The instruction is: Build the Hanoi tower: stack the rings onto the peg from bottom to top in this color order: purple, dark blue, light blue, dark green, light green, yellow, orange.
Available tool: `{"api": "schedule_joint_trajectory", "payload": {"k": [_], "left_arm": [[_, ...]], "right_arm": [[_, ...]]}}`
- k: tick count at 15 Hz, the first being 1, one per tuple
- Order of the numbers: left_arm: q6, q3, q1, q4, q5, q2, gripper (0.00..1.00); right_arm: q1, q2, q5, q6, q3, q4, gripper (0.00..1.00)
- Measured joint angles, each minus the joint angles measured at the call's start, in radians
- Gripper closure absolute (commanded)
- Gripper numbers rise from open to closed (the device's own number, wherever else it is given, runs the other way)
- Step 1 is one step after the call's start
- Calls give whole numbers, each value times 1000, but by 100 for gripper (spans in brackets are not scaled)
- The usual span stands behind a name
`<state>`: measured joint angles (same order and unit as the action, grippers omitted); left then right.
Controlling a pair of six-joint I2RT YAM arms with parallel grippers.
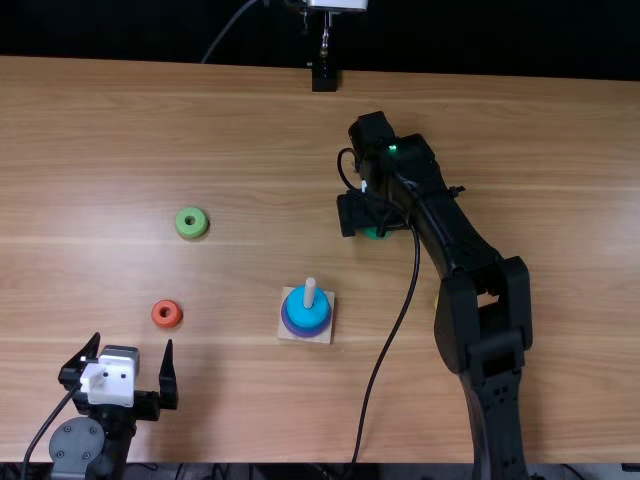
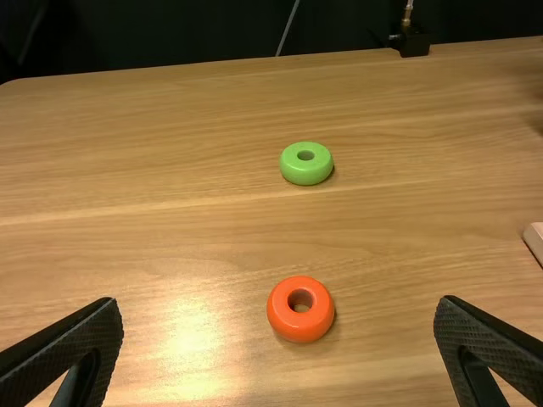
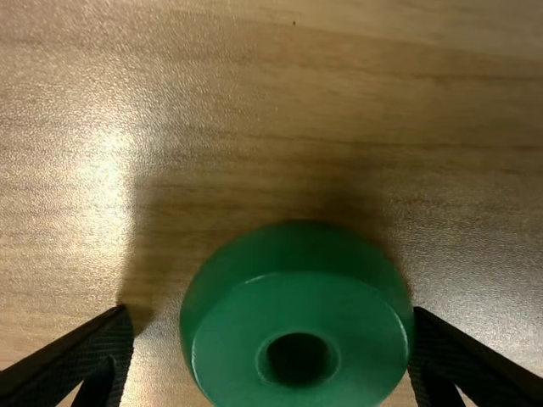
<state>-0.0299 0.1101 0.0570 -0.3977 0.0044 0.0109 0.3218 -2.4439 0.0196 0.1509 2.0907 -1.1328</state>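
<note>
Beyond the peg [image 1: 310, 291], right gripper [image 3: 271, 311] unclenched astride the dark green ring [image 3: 297, 292] on the table [image 1: 230, 400], presumably to lift it onto the light blue ring [image 1: 307, 315]; left gripper [image 1: 133, 339] agape, well apart, leaving room

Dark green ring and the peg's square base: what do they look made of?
The dark green ring looks like painted wood or plastic, semi-gloss, with pale highlights along its edge. The square base seems bare wood, pale tan and unpainted.

open wood [image 1: 235, 300] between orange ring [image 1: 167, 314] and peg base [image 1: 326, 338], cable [image 1: 386, 345] and right arm [image 1: 485, 325] blocking rightward
</note>
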Motion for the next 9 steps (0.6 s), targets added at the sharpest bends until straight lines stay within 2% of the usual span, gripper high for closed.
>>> {"api": "schedule_joint_trajectory", "payload": {"k": [2, 5, 9], "left_arm": [[0, 0, 0, 0, 0, 0, 0], [-1, 0, 0, 0, 0, 0, 0], [-1, 0, 0, 0, 0, 0, 0]], "right_arm": [[0, 0, 0, 0, 0, 0, 66], [-2, 0, 0, -8, 0, 0, 98], [-2, 0, 0, -34, 0, 1, 98]]}}
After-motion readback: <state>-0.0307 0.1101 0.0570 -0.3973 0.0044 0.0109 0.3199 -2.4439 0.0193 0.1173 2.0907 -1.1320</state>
